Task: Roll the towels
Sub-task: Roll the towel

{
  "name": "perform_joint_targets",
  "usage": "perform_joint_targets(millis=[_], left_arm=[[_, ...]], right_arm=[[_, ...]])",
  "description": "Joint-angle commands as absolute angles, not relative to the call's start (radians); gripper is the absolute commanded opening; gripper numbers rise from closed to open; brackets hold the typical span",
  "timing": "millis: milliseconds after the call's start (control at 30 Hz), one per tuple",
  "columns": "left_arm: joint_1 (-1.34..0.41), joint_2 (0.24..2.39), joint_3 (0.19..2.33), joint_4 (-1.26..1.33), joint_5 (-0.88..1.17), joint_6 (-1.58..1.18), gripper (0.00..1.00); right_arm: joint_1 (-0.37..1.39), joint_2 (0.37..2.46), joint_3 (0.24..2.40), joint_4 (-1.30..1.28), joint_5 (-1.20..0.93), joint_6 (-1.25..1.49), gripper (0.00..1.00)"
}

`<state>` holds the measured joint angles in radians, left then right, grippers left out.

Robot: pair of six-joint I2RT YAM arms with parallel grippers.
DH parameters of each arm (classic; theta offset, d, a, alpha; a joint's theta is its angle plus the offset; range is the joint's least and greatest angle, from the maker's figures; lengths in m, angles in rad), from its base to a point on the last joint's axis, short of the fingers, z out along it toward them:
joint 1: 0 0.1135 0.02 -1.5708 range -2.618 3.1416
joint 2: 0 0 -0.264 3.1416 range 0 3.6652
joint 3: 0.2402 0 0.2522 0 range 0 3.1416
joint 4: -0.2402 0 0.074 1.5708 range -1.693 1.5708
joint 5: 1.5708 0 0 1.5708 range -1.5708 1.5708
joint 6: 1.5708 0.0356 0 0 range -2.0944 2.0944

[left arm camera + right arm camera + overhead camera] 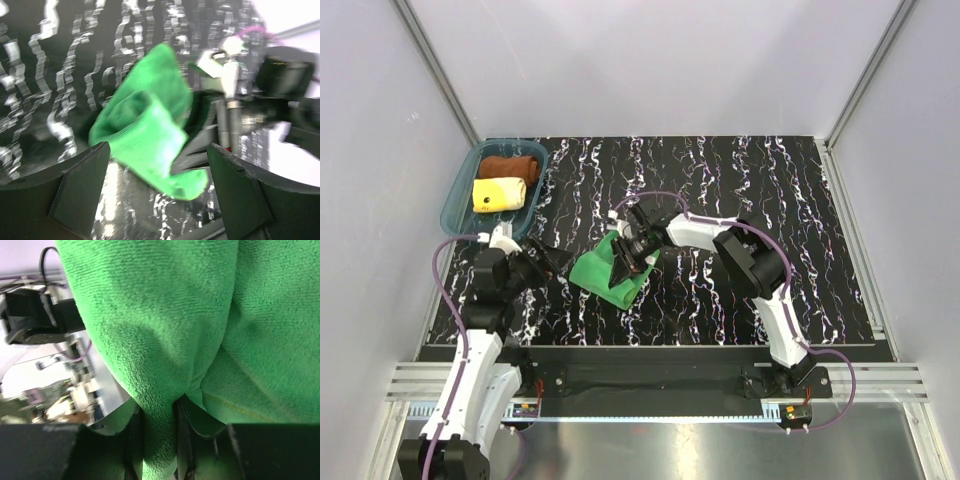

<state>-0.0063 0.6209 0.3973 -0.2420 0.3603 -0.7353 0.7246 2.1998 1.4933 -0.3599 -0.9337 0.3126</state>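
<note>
The bright green towel (610, 272) lies bunched and partly folded on the black marbled mat (770, 200), near the middle. My right gripper (632, 252) is shut on a fold of it; in the right wrist view the green cloth (165, 340) fills the frame, pinched between the fingers (181, 435). My left gripper (548, 262) is open and empty, just left of the towel; the towel shows ahead of it in the left wrist view (150, 135). The rust-brown towel (510, 164) and the pale yellow towel (499, 193) lie rolled in the teal tray (456, 195).
The teal tray sits at the mat's back left corner. White walls close in the back and sides. A metal rail (650, 375) runs along the near edge by the arm bases.
</note>
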Motion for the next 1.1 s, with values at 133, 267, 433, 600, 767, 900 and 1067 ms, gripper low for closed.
perform_joint_targets(millis=[133,267,433,600,767,900,1067], left_arm=[[-0.012,0.656,0.371,0.058,0.508,-0.781,0.84],[-0.026,0.687,0.356,0.100,0.517,-0.784,0.84],[-0.086,0.756,0.333,0.133,0.489,-0.785,0.83],[-0.236,0.808,0.307,0.268,0.422,-0.804,0.83],[-0.293,0.913,0.315,0.290,0.348,-0.788,0.83],[-0.301,0.988,0.258,0.385,0.284,-0.779,0.82],[-0.301,1.049,0.258,0.434,0.268,-0.764,0.82]], right_arm=[[0.719,2.212,1.441,-0.129,-1.134,0.459,0.31],[0.719,2.218,1.391,0.067,-1.207,0.546,0.32],[0.719,2.255,1.388,0.083,-1.201,0.580,0.32],[0.718,2.261,1.378,0.069,-1.163,0.580,0.32],[0.716,2.238,1.370,0.043,-1.152,0.563,0.32],[0.716,2.215,1.368,-0.029,-1.141,0.505,0.34],[0.713,2.166,1.382,-0.202,-1.042,0.413,0.72]])
